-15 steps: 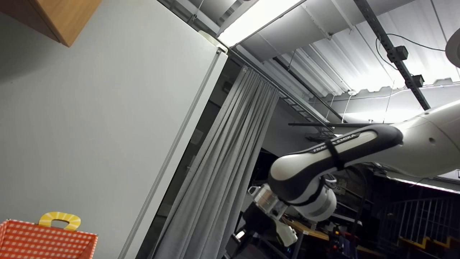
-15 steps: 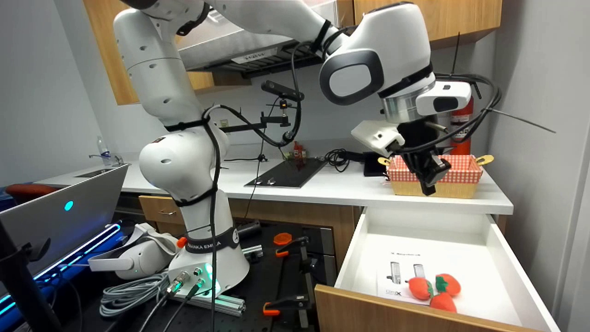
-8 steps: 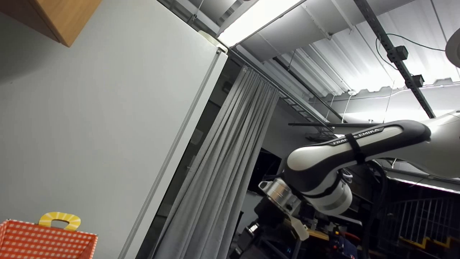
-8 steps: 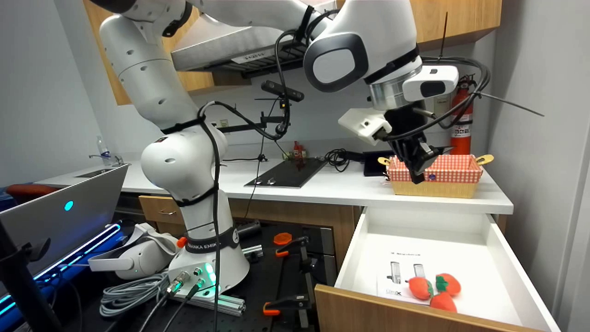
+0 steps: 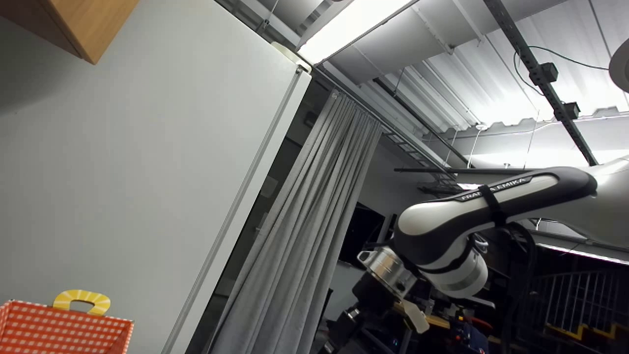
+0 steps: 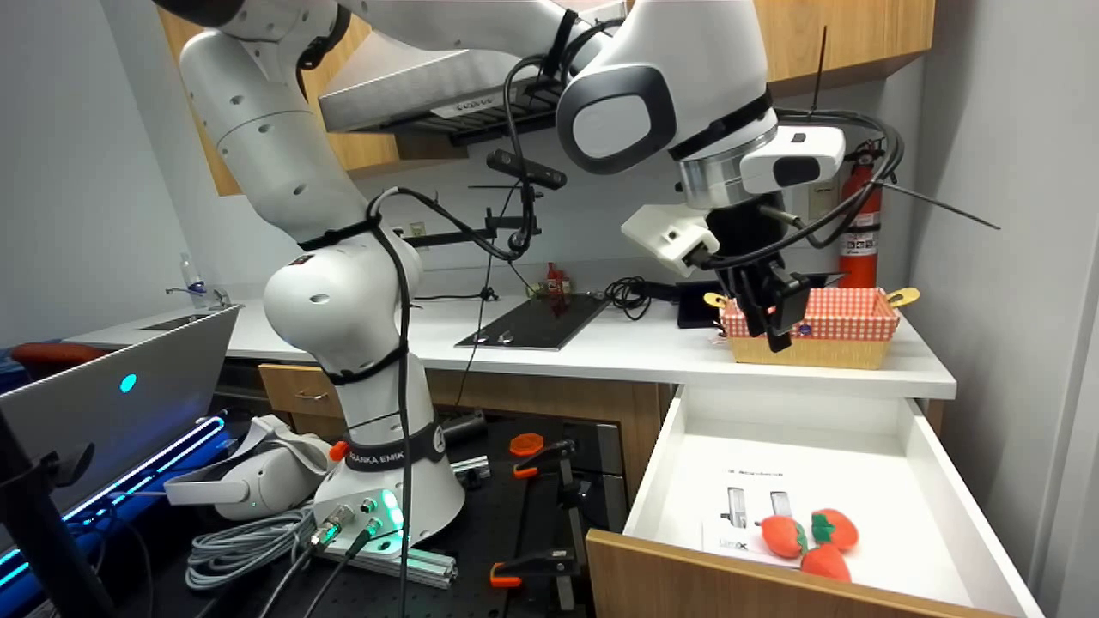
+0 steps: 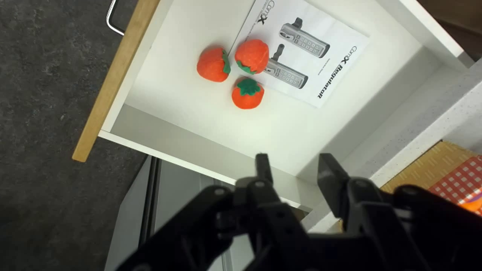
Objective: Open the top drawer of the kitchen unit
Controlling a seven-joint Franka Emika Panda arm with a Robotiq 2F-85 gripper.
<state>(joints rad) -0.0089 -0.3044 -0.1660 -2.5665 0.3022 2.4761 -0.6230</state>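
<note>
The drawer stands pulled out below the counter, its white inside showing and its wooden front [image 6: 755, 584] facing outward in an exterior view. In the wrist view the drawer's wooden front [image 7: 116, 79] and part of its metal handle [image 7: 110, 19] show at the left. My gripper [image 7: 293, 158] is open, with nothing between its fingers. It hangs above the drawer's back corner, apart from the drawer. In the exterior view of the kitchen the gripper [image 6: 783, 319] is in front of the basket at the counter's edge, and its dark body [image 5: 366, 295] points down.
Three red soft fruits with green leaves [image 7: 247, 94] and a printed leaflet [image 7: 339, 41] lie in the drawer. A checked basket [image 6: 807, 352] stands on the white counter [image 6: 618, 356]. A grey wall [image 6: 996, 300] is close at the right. Clamps [image 6: 541, 562] lie near the robot base.
The arm and gripper have moved left in the exterior view of the kitchen, rising a little and then dipping slightly. The drawer and its contents have not moved.
</note>
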